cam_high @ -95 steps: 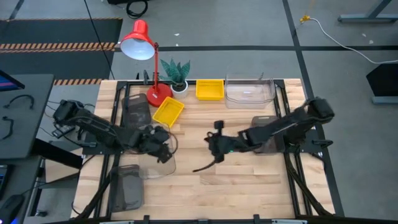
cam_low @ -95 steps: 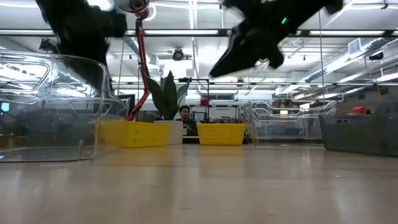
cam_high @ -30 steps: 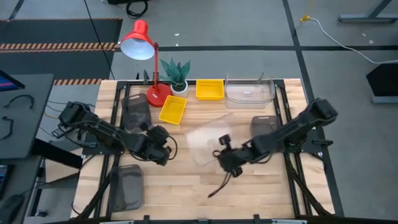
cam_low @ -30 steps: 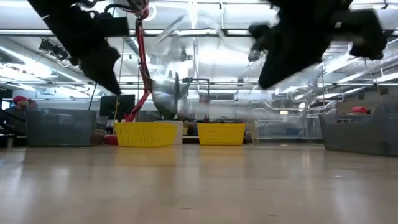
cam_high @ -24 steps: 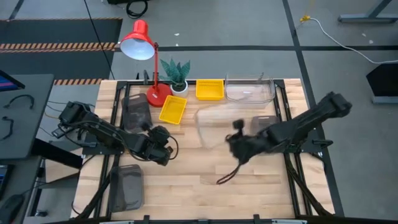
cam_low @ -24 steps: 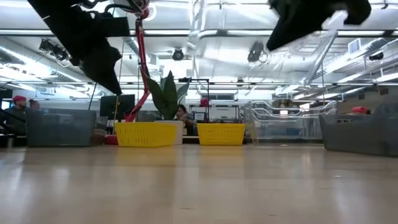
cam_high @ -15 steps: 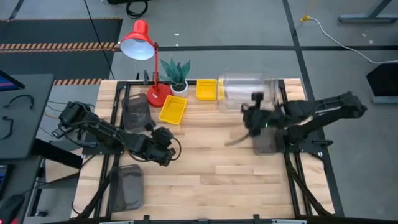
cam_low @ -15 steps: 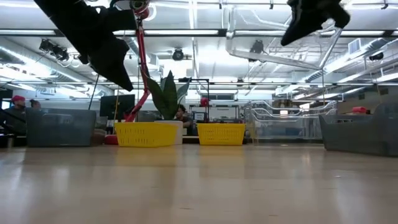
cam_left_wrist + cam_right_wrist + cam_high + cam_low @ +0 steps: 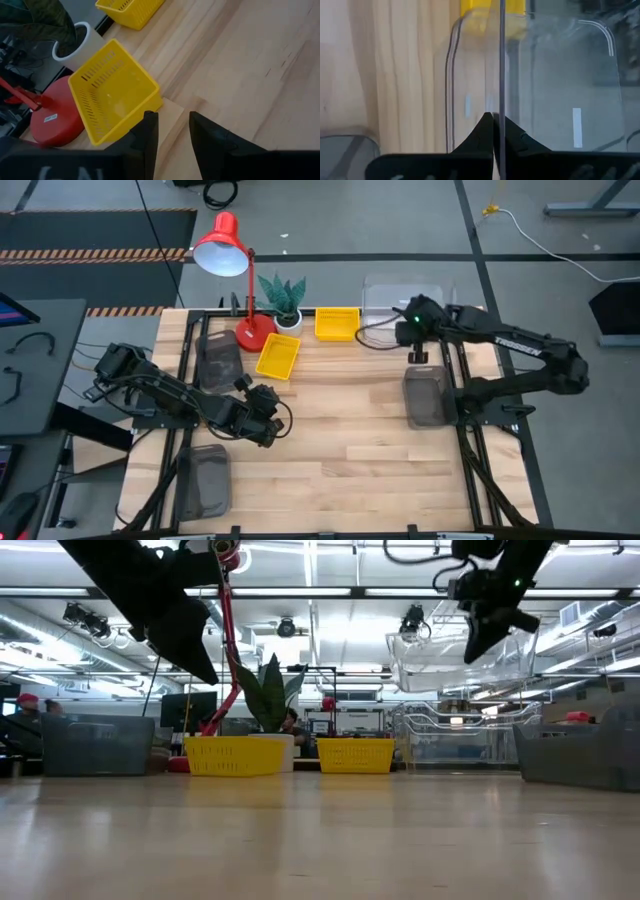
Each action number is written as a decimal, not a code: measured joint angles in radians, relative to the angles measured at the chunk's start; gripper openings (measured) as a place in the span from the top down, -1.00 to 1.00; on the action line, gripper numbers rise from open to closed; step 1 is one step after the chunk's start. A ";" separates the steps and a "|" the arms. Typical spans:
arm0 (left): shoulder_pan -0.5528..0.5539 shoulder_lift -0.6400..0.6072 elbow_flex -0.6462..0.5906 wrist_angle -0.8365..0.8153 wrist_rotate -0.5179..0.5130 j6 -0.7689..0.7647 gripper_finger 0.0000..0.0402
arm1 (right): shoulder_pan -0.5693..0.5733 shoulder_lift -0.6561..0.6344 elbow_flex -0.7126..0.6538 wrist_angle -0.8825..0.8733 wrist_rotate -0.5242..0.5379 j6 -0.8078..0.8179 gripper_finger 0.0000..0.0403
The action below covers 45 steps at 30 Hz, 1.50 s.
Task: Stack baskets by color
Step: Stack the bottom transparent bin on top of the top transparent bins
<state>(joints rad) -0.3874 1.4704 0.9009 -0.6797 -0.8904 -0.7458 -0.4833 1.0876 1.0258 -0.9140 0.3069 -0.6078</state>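
right tool (image 9: 493,120) pinches a clear basket's (image 9: 450,665) wall, basket barely visible; left tool (image 9: 170,131) parted, empty.

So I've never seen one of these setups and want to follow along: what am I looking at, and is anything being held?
Two dark robot arms work at a wooden table. One camera looks straight down, one sits at tabletop height, and one rides on each wrist. On the table lie two yellow baskets, smoky grey baskets, a clear basket, a red lamp and a potted plant. The right gripper is shut on the rim of another clear basket, holding it in the air above the first. The left gripper is open and empty near the closer yellow basket.
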 joint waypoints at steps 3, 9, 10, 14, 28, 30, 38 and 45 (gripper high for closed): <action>0.000 0.000 0.000 0.000 0.000 0.000 0.42 | -0.077 0.034 0.000 -0.013 -0.060 -0.033 0.99; 0.000 0.000 0.000 0.000 0.000 -0.001 0.42 | -0.159 0.091 0.000 -0.008 -0.217 -0.072 0.99; 0.000 0.000 0.000 0.000 0.000 -0.001 0.42 | -0.167 0.101 -0.001 -0.009 -0.225 -0.073 0.98; 0.000 0.000 0.000 0.001 0.000 -0.001 0.42 | -0.193 0.144 -0.001 -0.012 -0.251 -0.069 0.89; 0.000 0.000 0.000 0.003 0.001 -0.002 0.42 | -0.207 0.145 -0.001 -0.020 -0.249 -0.001 0.41; 0.000 0.000 0.000 0.003 0.001 -0.002 0.42 | -0.207 0.120 -0.001 -0.001 -0.264 0.057 0.40; 0.000 0.000 0.000 0.005 0.001 -0.002 0.42 | -0.202 0.060 -0.127 0.325 -0.378 0.263 0.54; -0.003 0.000 0.000 0.021 0.001 -0.001 0.42 | -0.207 0.067 -0.367 0.663 -0.264 0.446 0.91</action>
<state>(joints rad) -0.3908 1.4704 0.9009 -0.6589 -0.8890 -0.7471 -0.6907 1.1544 0.6583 -0.2511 0.0429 -0.1615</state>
